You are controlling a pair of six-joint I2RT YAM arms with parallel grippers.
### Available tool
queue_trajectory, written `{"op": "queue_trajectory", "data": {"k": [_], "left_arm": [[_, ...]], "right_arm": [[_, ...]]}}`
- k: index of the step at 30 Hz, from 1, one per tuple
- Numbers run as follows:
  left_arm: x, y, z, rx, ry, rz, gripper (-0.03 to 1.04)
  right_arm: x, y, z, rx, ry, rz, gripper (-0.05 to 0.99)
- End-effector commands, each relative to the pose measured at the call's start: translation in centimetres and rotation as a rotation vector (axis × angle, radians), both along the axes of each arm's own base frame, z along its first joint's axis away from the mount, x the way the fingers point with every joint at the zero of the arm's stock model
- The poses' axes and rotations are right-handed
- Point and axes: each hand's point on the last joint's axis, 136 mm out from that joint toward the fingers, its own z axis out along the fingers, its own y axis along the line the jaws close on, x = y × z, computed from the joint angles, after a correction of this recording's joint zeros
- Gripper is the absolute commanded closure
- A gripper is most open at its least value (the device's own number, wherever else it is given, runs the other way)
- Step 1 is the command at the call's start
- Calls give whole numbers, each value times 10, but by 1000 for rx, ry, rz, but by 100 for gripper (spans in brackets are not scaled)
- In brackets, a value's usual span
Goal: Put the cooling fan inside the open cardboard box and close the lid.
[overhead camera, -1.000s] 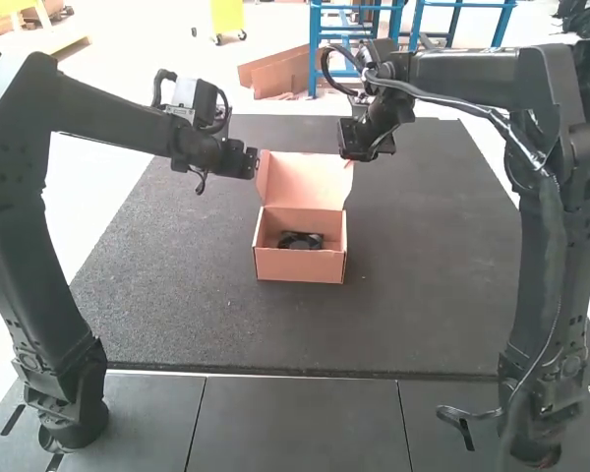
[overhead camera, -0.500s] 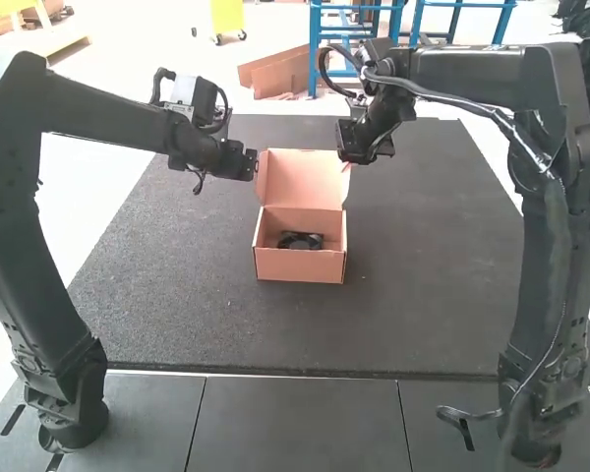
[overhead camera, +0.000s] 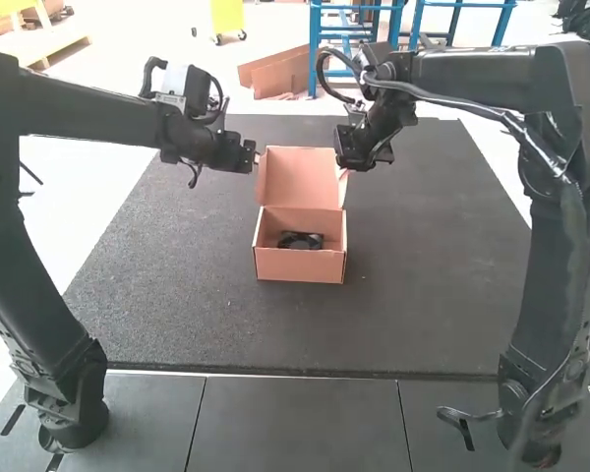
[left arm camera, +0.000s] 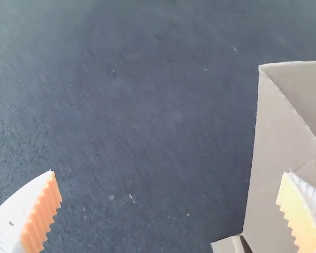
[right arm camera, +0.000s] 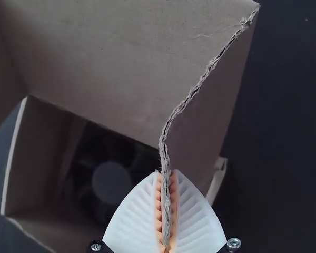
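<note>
Mat (overhead camera: 442,265): black, under everything.
Cardboard box (overhead camera: 300,258): mid-mat.
Lid (overhead camera: 300,179): upright, open.
Right gripper (right arm camera: 166,221): 2 fingers clamped on the lid's torn right edge.
Left gripper (left arm camera: 167,182): spread wide, empty, beside the lid's left edge.
Cooling fan (overhead camera: 300,239): inside the box, below both grippers.

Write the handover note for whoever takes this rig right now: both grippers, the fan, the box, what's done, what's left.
Right gripper: jaws shut on the right edge of the lid.
Left gripper: jaws open, beside the lid's left edge, holding nothing.
Cooling fan: lying inside the cardboard box, which sits on the black mat.
Done: fan is in the box.
Left: fold the upright lid down and close it.
</note>
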Motion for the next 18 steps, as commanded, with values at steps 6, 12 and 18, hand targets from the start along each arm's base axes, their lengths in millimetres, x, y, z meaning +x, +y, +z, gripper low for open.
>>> {"op": "queue_trajectory", "data": {"k": [6,12,18], "left_arm": [[-17,-22,3,-27,7,-62,4],[-23,-24,-1,-32,19,-66,4],[-27,-24,-3,-41,27,-71,4]], "right_arm": [[-20,7,4,28,30,32,95],[-37,10,-2,23,57,54,95],[-49,11,-8,21,80,71,95]]}}
